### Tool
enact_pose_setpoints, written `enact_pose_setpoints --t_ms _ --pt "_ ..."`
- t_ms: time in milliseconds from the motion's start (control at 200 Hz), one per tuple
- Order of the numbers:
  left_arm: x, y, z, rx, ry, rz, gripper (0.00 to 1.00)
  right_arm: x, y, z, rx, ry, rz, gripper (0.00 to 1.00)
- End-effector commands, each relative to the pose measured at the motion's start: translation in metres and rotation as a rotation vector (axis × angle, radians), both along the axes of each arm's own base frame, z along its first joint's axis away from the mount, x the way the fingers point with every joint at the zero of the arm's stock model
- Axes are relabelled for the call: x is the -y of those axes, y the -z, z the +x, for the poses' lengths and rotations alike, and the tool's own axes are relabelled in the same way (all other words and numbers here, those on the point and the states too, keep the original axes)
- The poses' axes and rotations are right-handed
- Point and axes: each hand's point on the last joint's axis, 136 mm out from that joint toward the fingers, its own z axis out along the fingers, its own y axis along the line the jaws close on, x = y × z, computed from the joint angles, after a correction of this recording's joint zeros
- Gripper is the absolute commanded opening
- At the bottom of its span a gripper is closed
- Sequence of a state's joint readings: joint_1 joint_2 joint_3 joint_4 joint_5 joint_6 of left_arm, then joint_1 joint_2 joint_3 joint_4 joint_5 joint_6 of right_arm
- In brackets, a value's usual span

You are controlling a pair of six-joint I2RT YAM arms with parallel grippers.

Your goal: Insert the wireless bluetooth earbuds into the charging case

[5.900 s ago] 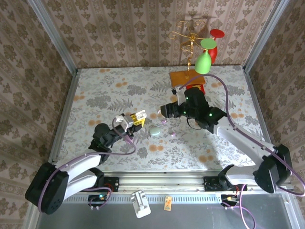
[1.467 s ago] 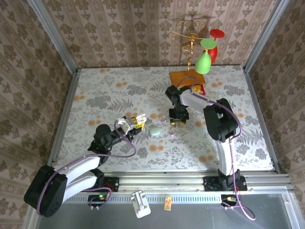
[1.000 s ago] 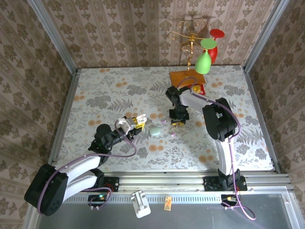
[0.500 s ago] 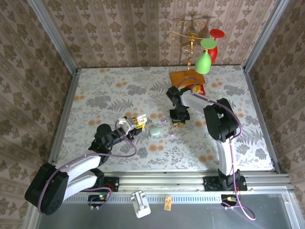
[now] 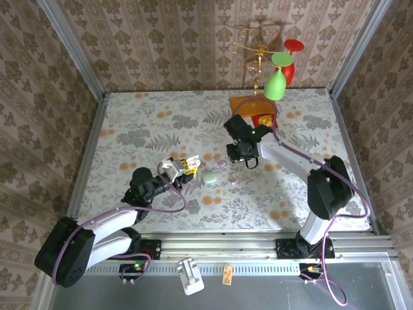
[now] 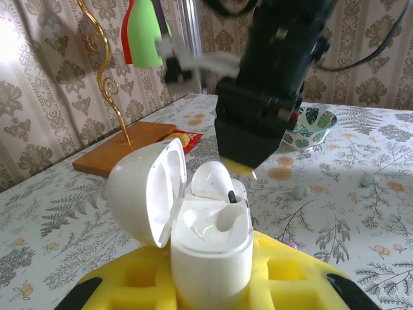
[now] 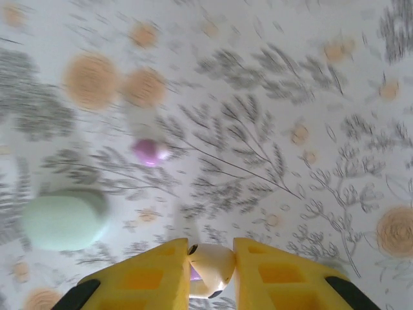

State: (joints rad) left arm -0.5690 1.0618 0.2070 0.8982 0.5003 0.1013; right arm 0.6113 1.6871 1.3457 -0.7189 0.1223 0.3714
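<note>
Now the right claw (image 5: 237, 154) pinches one small whitish earbud (image 7: 211, 266) tight, and the open charging case (image 6: 208, 236), gripped in the left claw (image 5: 185, 164), sits off to its left and a bit higher, holes facing up.

The white charging case (image 6: 210, 248) stands upright and open, a seated earbud (image 6: 208, 181) inside. A whitish earbud (image 7: 211, 267) is pinched above the table's (image 5: 142, 123) middle, where small lilac things lie.
</note>
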Motion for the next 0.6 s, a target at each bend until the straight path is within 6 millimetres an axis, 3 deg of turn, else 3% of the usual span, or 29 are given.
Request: enact_pose_setpoints --t_ms 0,230,595 --pt "0.007 -0.020 0.004 0.040 0.016 -0.040 0.02 -0.012 -0.037 0.009 0.187 -0.079 -0.003 0.24" --pt "0.014 -0.012 0.016 0.003 0.008 -0.043 0.02 -0.037 -0.086 -0.007 0.352 -0.201 0.034 0.24" --pt "0.026 -0.006 0.029 -0.057 0.021 -0.048 0.02 -0.086 -0.117 -0.036 0.441 -0.368 0.143 0.24"
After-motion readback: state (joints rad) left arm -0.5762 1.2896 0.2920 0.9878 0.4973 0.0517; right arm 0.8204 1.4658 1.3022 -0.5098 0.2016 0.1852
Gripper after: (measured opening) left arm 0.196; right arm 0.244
